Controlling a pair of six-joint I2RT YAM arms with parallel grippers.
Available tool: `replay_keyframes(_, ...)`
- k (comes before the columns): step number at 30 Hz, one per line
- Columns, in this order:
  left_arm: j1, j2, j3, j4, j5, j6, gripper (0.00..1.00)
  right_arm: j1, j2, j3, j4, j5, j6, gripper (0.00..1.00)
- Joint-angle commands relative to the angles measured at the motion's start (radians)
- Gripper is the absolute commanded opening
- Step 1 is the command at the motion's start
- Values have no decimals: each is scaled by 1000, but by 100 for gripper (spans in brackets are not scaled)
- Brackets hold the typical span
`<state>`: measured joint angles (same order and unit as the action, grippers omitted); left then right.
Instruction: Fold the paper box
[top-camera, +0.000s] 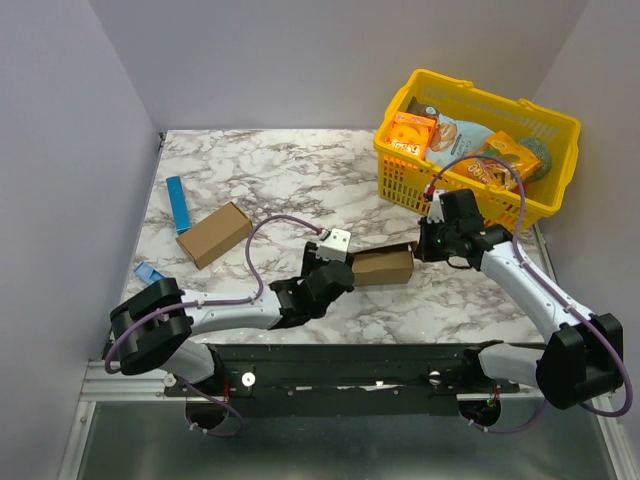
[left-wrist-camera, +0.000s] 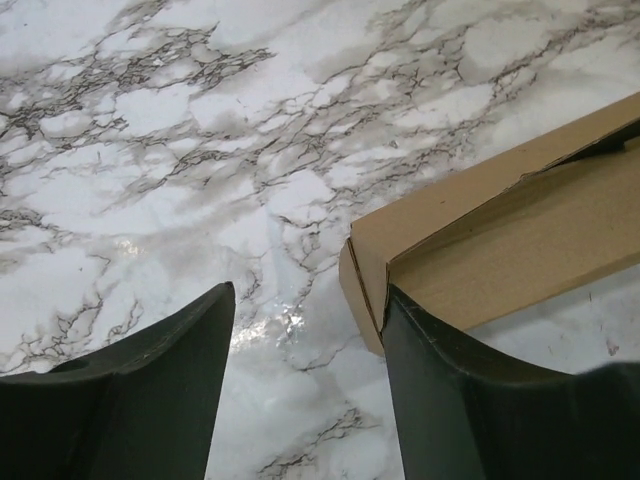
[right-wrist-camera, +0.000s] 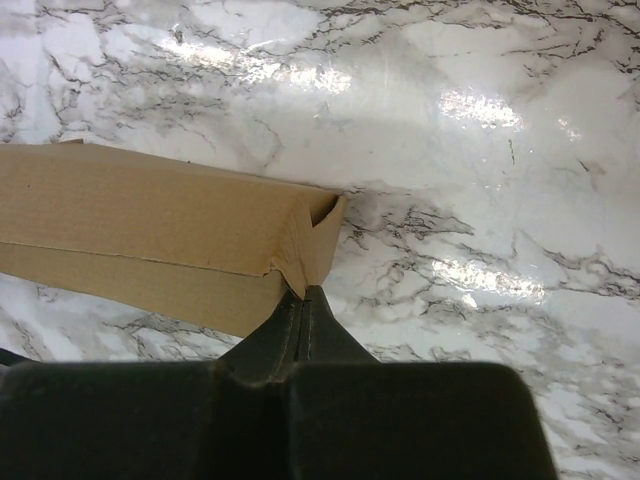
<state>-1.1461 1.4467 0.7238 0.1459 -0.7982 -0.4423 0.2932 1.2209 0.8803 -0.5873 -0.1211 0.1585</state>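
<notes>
The paper box (top-camera: 385, 268) is a small oblong brown carton held up above the marble table between the two arms. My left gripper (top-camera: 336, 274) is at its left end. In the left wrist view that gripper (left-wrist-camera: 308, 292) is open with the end wall of the paper box between its fingers, and its right finger (left-wrist-camera: 470, 400) touches the paper box (left-wrist-camera: 520, 230) at its end corner. My right gripper (top-camera: 426, 250) is at the right end. In the right wrist view it (right-wrist-camera: 305, 293) is shut, pinching the creased corner of an end flap of the paper box (right-wrist-camera: 150, 215).
Another brown carton (top-camera: 214, 234) lies at the left, with a blue strip (top-camera: 180, 204) behind it and a small blue item (top-camera: 149, 272) near the left edge. A yellow basket (top-camera: 400, 180) holding orange snack boxes (top-camera: 410, 135) stands at the back right, just behind my right arm.
</notes>
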Motion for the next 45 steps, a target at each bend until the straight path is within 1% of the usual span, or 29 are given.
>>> replay_keyframes(1,49,-93,-47,-169,124,-4,75,3,-12,-4,11,14,-20,1)
replay_keyframes(3,78,-140,-63,-161,216,-25,80,4,-14,-4,10,11,-20,1)
replay_keyframes(4,97,-185,-85,-151,244,-33,84,6,-14,-3,9,11,-20,1)
replay_keyframes(5,130,-209,-96,-151,272,-39,85,7,-15,-4,9,11,-20,1)
replay_keyframes(6,152,-230,-107,-116,340,-58,86,7,-18,-4,9,11,-22,1)
replay_keyframes(8,204,-293,-142,-95,396,-64,87,11,-18,-4,9,9,-22,1)
replay_keyframes(11,236,-357,-178,-51,491,-52,89,14,-18,-4,7,9,-22,1)
replay_keyframes(15,278,-387,-210,7,609,-52,91,18,-18,-4,7,9,-22,1)
replay_keyframes(16,298,-384,-218,24,629,-56,92,20,-20,-4,7,9,-22,1)
replay_keyframes(20,304,-356,-227,76,660,-62,92,21,-23,-4,9,12,-20,1)
replay_keyframes(23,304,-318,-215,118,657,-55,92,24,-26,-4,11,9,-20,1)
replay_keyframes(25,306,-287,-205,151,630,-44,92,26,-24,-6,11,11,-22,1)
replay_keyframes(27,324,-267,-184,175,611,-35,92,29,-27,-6,11,9,-22,1)
replay_keyframes(28,335,-243,-181,211,617,-33,92,30,-31,-7,9,11,-22,1)
replay_keyframes(31,387,-180,-147,263,674,-26,91,32,-35,-9,9,11,-22,1)
replay_keyframes(34,402,-131,-113,305,714,-13,88,34,-35,-7,9,12,-23,1)
replay_keyframes(38,404,-88,-80,313,774,-15,81,35,-37,-9,9,17,-24,1)
replay_keyframes(41,405,-57,-80,327,781,-15,80,35,-34,-7,9,15,-24,1)
replay_keyframes(45,404,-9,-58,328,762,23,78,37,-34,-7,11,12,-24,1)
